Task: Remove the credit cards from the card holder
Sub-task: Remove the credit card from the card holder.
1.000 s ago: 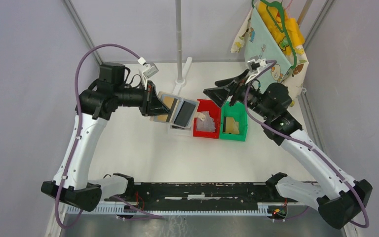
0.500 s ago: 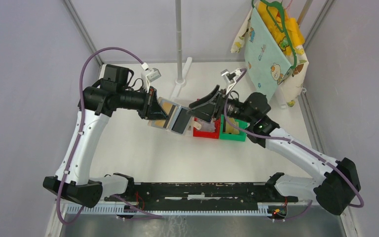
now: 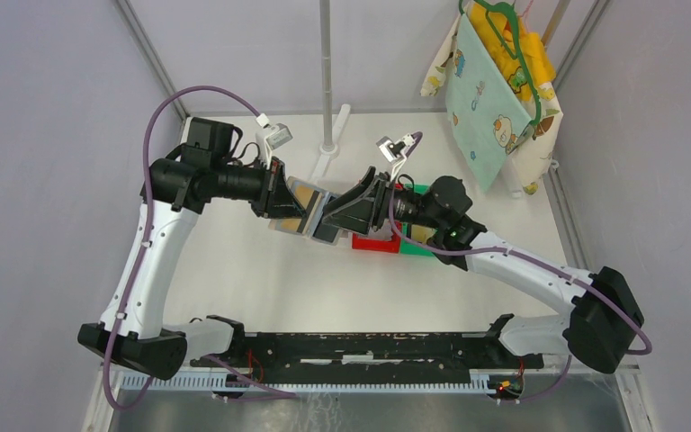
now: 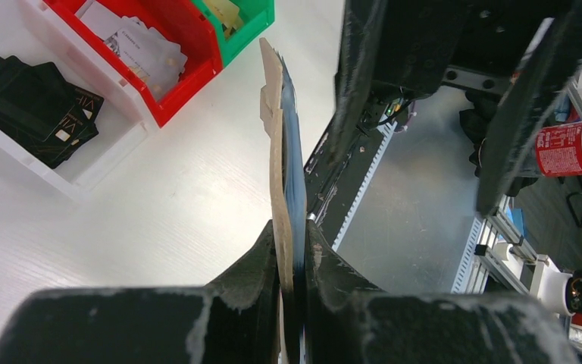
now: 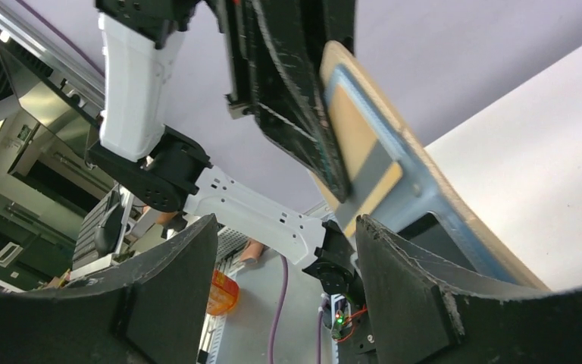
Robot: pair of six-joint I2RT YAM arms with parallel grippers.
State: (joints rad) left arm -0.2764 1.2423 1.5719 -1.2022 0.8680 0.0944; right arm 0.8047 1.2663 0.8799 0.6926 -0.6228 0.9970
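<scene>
Gripping the card holder [image 4: 275, 136] edge-on, left claw [image 4: 289, 231] leaves its contents visible; right claw [image 5: 286, 224] gapes.

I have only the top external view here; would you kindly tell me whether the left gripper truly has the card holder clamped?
Observer: Yes. The left wrist view shows the left gripper shut on the card holder, which stands edge-on between its two fingers.
Operator: Thank you. Is the right gripper open as it nears the holder?
Observer: It is open. In the right wrist view the right gripper has its fingers spread wide, and the holder's pocket face lies ahead of them.
</scene>
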